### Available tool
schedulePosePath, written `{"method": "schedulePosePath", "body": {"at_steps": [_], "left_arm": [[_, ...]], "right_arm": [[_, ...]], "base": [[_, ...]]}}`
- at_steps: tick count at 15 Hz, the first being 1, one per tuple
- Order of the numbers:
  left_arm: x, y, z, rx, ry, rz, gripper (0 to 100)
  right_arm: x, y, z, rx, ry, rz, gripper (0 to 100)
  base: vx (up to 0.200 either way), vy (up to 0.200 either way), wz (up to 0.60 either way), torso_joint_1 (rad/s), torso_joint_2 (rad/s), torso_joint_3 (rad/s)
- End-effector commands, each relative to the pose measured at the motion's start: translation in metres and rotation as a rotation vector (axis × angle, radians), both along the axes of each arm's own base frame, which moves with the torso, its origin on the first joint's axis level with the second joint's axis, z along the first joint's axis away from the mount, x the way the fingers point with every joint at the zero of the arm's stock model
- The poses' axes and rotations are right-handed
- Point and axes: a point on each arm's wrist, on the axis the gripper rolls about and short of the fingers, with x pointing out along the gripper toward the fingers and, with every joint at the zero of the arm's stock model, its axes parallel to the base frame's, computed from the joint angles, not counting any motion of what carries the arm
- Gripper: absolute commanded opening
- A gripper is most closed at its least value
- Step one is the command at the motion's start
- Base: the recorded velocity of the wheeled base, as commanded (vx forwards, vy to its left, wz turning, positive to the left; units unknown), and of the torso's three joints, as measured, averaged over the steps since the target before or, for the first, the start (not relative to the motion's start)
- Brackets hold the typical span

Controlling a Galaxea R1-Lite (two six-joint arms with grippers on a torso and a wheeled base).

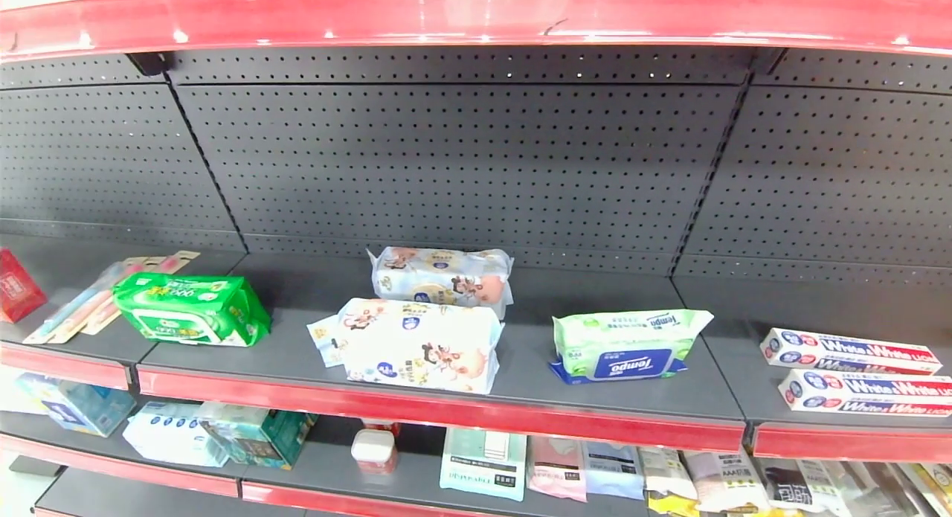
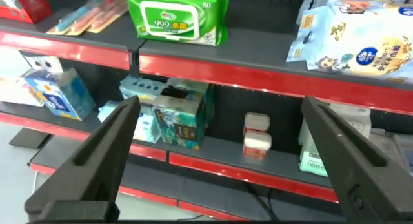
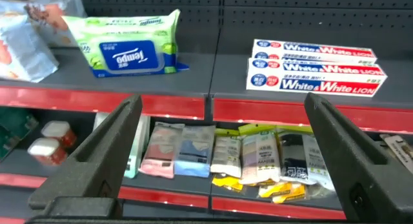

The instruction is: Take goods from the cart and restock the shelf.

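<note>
Left end effector (image 2: 219,104) and right end effector (image 3: 222,101) gape wide, empty, before the shelf (image 1: 529,353). Green wipes (image 2: 175,17) lie on the shelf ahead of the left, toothpaste boxes (image 3: 316,72) ahead of the right.

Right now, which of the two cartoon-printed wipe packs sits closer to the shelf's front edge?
The front cartoon pack, right behind the red shelf edge; the rear cartoon pack lies farther back, nearer the pegboard.

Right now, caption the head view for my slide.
Shelf with green wipes pack, two cartoon-print packs, pale wipes pack, two toothpaste boxes.
</note>
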Motion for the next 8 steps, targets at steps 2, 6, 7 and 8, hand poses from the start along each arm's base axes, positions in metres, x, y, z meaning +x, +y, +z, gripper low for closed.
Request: {"method": "schedulePosePath", "body": {"at_steps": [2,6,7,8], "left_arm": [[0.0003,0.0001,0.0001,0.001,0.004,0.000,100],[0.0003,0.0001,0.0001,0.001,0.004,0.000,100],[0.0003,0.0001,0.0001,0.001,0.004,0.000,100],[0.0003,0.0001,0.0001,0.001,0.004,0.000,100]], "right_arm": [[0.0001,0.0000,0.0000,-0.001,0.002,0.001,100],[0.0000,0.0000,0.0000,-0.001,0.000,0.001,100],[0.0001,0.0000,0.0000,-0.001,0.002,0.001,100],[0.0000,0.0000,0.0000,-0.001,0.000,0.001,100]], "base": [[0.000,0.000,0.00,0.000,0.00,0.000],[0.000,0.000,0.00,0.000,0.00,0.000],[0.000,0.000,0.00,0.000,0.00,0.000],[0.000,0.000,0.00,0.000,0.00,0.000]]}}
